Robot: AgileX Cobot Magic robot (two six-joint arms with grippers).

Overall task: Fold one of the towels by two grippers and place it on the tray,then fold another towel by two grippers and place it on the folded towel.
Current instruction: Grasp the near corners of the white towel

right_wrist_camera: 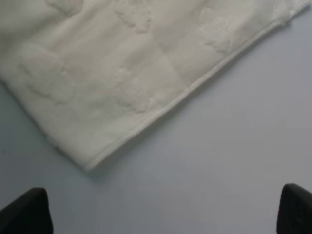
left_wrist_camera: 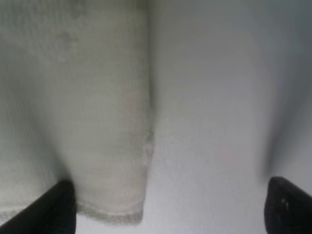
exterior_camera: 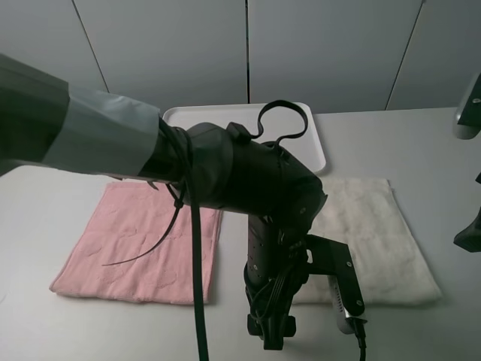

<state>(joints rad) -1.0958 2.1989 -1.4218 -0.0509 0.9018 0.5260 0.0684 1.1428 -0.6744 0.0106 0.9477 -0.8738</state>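
Note:
A cream towel (exterior_camera: pixel 376 226) lies flat on the table at the right, and a pink towel (exterior_camera: pixel 135 241) lies flat at the left. A white tray (exterior_camera: pixel 316 143) stands behind them, with nothing seen in the part that shows. My left gripper (exterior_camera: pixel 272 331) reaches across to the cream towel's near left corner, which my arm hides. In the left wrist view that corner (left_wrist_camera: pixel 112 195) lies just ahead of the open left gripper (left_wrist_camera: pixel 168 214). In the right wrist view the open right gripper (right_wrist_camera: pixel 161 214) hovers above the table just off another corner of the cream towel (right_wrist_camera: pixel 92 161).
The left arm (exterior_camera: pixel 225 173) crosses the middle of the high view and hides part of the tray and the gap between the towels. The right arm (exterior_camera: pixel 469 233) shows only at the right edge. Grey wall panels stand behind the table.

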